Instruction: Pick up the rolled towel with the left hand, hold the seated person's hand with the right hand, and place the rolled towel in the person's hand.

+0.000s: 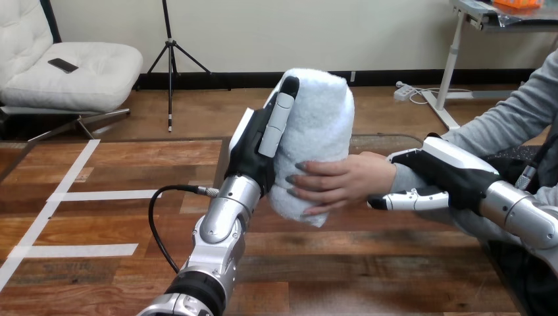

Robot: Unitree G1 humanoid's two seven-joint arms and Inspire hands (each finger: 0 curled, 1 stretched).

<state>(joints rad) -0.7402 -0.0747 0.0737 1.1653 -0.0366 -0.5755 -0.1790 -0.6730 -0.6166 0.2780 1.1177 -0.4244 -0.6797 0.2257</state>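
My left hand [253, 148] holds the white rolled towel [322, 125] upright above the table, fingers curled round its left side. The person's hand [342, 181] comes in from the right and grips the towel's lower half, its fingers wrapped over the front. My right hand [447, 171] sits at the person's wrist. Its palm lies over the top, and one finger [408, 199] reaches along underneath, so the wrist is pinched between them. Both my left hand and the person's hand are on the towel.
The wooden table [368, 263] spreads below the hands. White tape strips [99, 195] mark its left part. The person's grey sleeve [513, 112] slants down from the upper right toward my right arm.
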